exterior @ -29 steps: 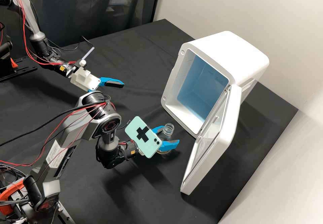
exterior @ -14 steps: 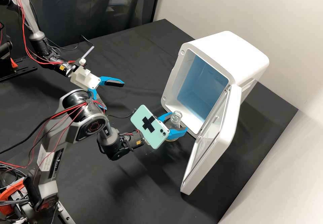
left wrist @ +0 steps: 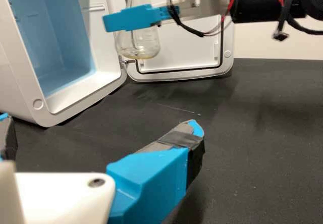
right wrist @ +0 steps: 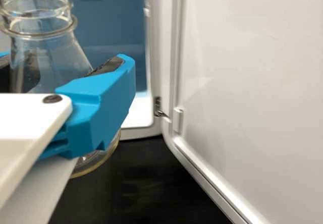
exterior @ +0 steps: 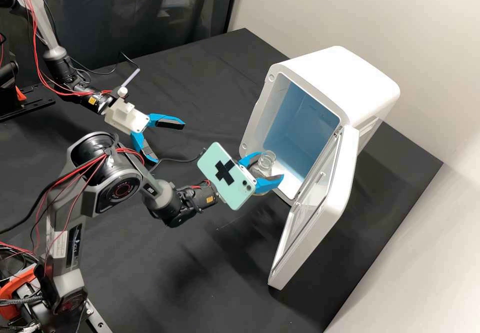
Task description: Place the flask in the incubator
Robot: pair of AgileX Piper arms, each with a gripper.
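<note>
Flask (exterior: pixel 267 160) — clamped in right hand (exterior: pixel 264 168) — at incubator (exterior: pixel 342 78) mouth.

Clear glass conical flask (exterior: pixel 267 159): one. White box-shaped incubator (exterior: pixel 350 80), pale blue inside: one, with one hinged door (exterior: pixel 320 205). White blue-fingered tools: two, left tool (exterior: pixel 165 140) and right tool (exterior: pixel 269 168). Mint-green slab (exterior: pixel 227 173) bearing black cross: one. Black worktop (exterior: pixel 210 73): one.

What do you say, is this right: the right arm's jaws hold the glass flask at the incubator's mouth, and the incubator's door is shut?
Not the door: it stands open, as the high view shows. The right arm's jaws do hold the flask at the mouth of the incubator.
</note>
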